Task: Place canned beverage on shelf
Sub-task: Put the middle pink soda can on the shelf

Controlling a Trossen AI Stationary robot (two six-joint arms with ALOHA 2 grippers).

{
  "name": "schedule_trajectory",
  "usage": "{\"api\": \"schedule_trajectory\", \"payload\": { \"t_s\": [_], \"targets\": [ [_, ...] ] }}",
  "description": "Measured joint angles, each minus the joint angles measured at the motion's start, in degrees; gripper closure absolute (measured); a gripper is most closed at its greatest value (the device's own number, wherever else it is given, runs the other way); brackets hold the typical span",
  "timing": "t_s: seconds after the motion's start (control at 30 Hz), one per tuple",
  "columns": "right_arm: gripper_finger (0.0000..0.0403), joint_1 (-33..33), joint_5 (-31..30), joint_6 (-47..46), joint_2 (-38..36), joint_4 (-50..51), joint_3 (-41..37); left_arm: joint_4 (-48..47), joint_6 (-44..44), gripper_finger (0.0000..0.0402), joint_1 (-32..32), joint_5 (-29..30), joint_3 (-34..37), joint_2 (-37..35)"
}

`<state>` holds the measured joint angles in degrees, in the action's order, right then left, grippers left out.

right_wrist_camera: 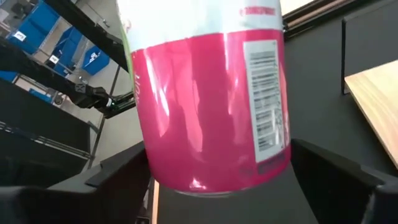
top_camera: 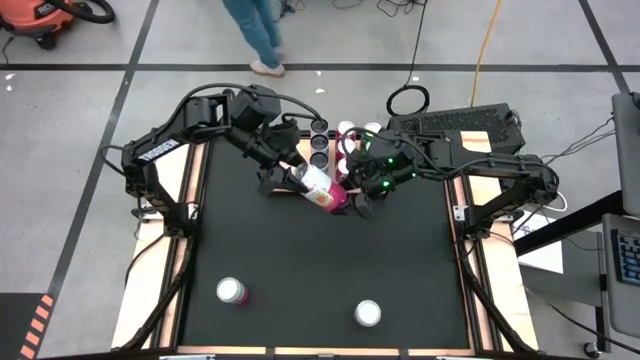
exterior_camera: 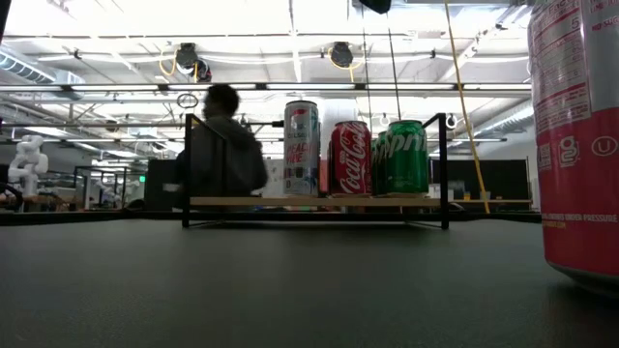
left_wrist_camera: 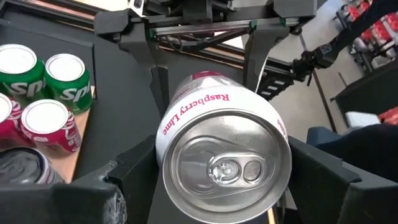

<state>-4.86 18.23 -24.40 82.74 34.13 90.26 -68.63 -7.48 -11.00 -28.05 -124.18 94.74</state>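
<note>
A white-and-pink can (top_camera: pixel 322 190) hangs over the far middle of the black mat, between my two grippers. My left gripper (top_camera: pixel 300 178) is shut on its white lid end. My right gripper (top_camera: pixel 352 202) is shut with a finger on either side of the can's pink bottom end (right_wrist_camera: pixel 214 149), touching it. The shelf (exterior_camera: pixel 319 202) stands at the far edge. A tall white can (exterior_camera: pixel 302 147), a Coca-Cola can (exterior_camera: pixel 350 157) and a green Sprite can (exterior_camera: pixel 404 157) stand on it. My left gripper pinches the can's wall just behind the lid rim (left_wrist_camera: pixel 163 163) between its two fingers (left_wrist_camera: pixel 134 180). The fingers come from the table's far left, slanting down, and lie along the can. The can is lifted clear of the mat and tilted, lid toward the left arm, pink end lower.
Two more cans stand on the mat near the front edge, one at the left (top_camera: pixel 232 291) and one at the right (top_camera: pixel 368 313). The low view shows a pink can (exterior_camera: pixel 575 135) close by at its right. A person (top_camera: pixel 258 35) walks beyond the far edge.
</note>
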Motion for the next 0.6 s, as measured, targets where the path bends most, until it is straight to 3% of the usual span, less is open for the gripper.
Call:
{"api": "schedule_trajectory", "payload": {
  "t_s": [0.23,0.6],
  "targets": [
    [0.0051,0.1,0.0,-4.9,0.0,1.3,0.0,-2.0,4.2,0.0114,-1.6,0.0,-0.1,-0.2],
    [0.0033,0.4,-2.1,-4.9,-0.3,10.1,-0.1,-6.3,9.7,0.0114,-5.9,-0.1,-0.1,-0.2]
  ]
}}
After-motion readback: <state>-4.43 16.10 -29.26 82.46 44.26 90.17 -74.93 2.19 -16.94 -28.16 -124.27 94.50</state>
